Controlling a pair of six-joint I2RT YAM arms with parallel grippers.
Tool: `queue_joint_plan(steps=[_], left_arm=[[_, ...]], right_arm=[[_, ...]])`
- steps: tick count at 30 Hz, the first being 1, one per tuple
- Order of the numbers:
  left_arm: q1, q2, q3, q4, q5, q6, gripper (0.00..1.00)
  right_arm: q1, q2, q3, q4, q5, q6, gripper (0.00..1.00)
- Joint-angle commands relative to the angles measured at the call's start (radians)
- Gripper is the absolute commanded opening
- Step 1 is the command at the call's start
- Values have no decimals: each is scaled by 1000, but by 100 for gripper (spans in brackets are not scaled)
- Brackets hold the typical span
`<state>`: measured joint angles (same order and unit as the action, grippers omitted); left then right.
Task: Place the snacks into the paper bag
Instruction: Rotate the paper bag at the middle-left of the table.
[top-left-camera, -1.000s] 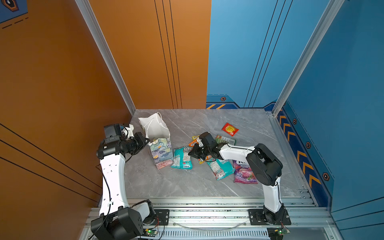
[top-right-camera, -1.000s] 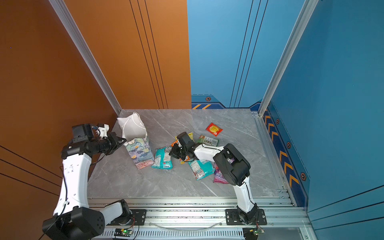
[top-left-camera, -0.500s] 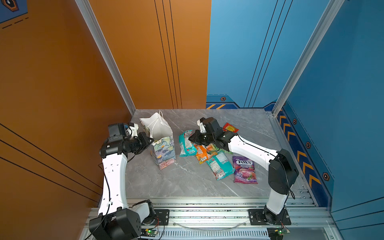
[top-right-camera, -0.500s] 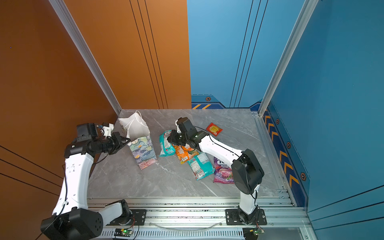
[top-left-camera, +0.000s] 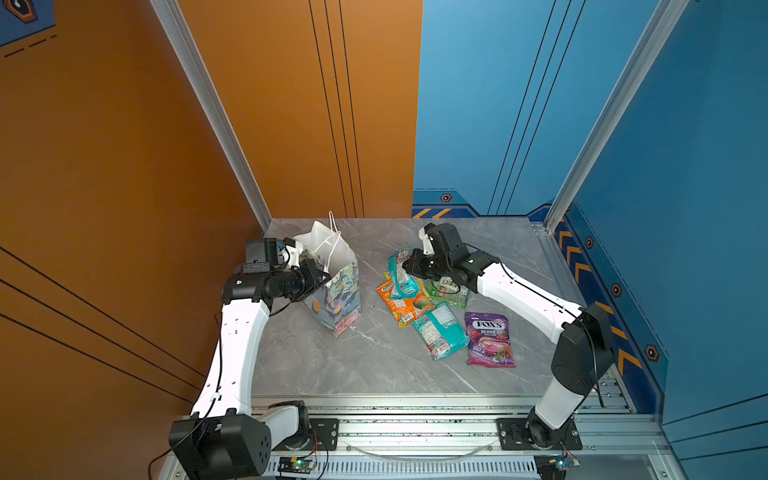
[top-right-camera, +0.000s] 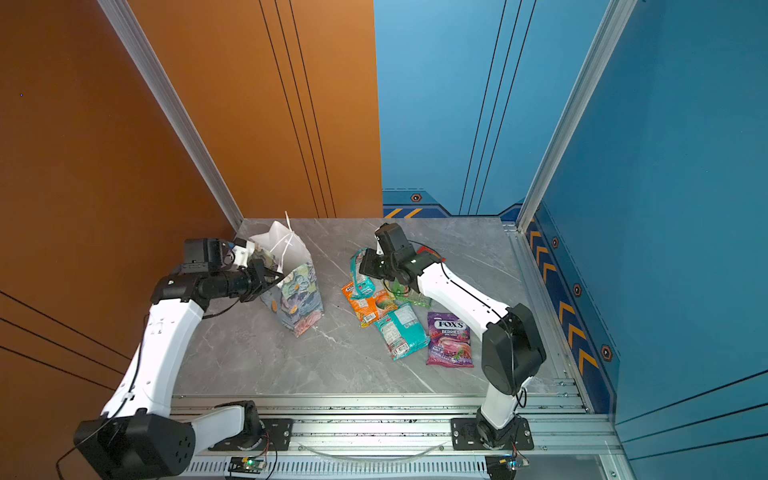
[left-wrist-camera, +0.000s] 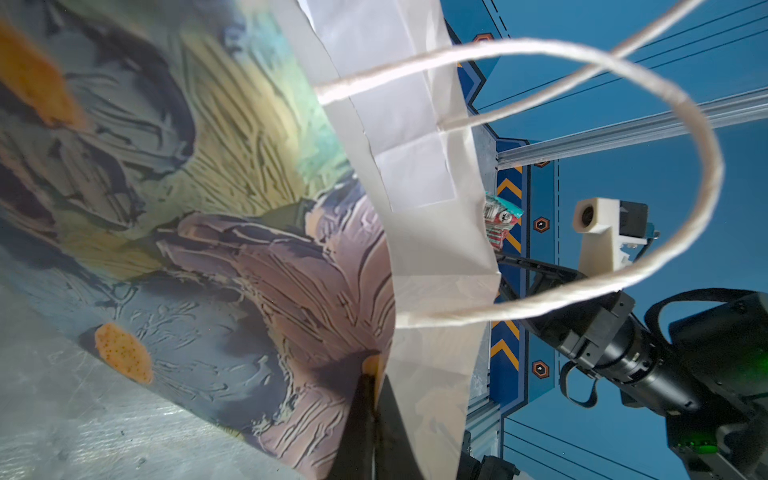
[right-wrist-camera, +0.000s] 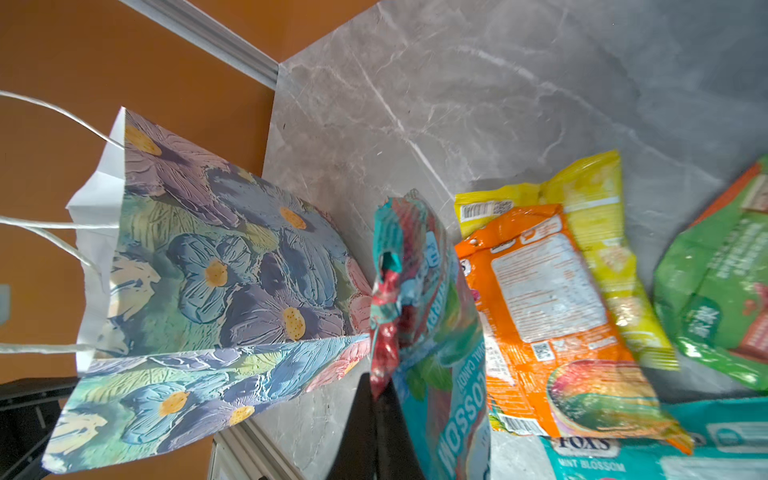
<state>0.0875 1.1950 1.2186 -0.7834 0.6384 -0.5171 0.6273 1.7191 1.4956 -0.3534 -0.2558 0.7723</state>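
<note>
— What does the right gripper (right-wrist-camera: 376, 388) have?
— It is clenched on the end of a teal candy packet (right-wrist-camera: 419, 291), which hangs near the paper bag (right-wrist-camera: 216, 270).
— And the left gripper (left-wrist-camera: 372, 386)?
— Clamped on the bag's rim. The bag stands on the table (top-left-camera: 332, 365).
— Any labels?
— 1 teal "FOX'S MINT BLOSSOM" packet (right-wrist-camera: 615, 453) and 1 purple "FOX'S BERRIES" packet (top-left-camera: 490, 338) lie flat.

Both top views: bright, even overhead light, sharp, with soft shadows on the bench (top-left-camera: 332, 365). Wrist views are softer (wide-angle bending at the edges): the paper bag (left-wrist-camera: 166, 208) blurs close to the lens, and the teal packet (right-wrist-camera: 419, 291) glints, smeared.
</note>
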Motion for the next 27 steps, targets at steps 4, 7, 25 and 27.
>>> queue_joint_plan(steps=[4, 7, 25, 27], left_arm=[[-84, 12, 26, 75, -35, -54, 0], [-131, 27, 30, 96, -46, -70, 0], [-349, 33, 18, 157, -129, -126, 0], [-349, 5, -3, 157, -141, -133, 0]], right_arm=[[-57, -94, 12, -45, 59, -74, 0], [-79, -118, 7, -58, 72, -87, 0], [-107, -191, 48, -104, 111, -152, 0], [-107, -195, 65, -105, 116, -159, 0]])
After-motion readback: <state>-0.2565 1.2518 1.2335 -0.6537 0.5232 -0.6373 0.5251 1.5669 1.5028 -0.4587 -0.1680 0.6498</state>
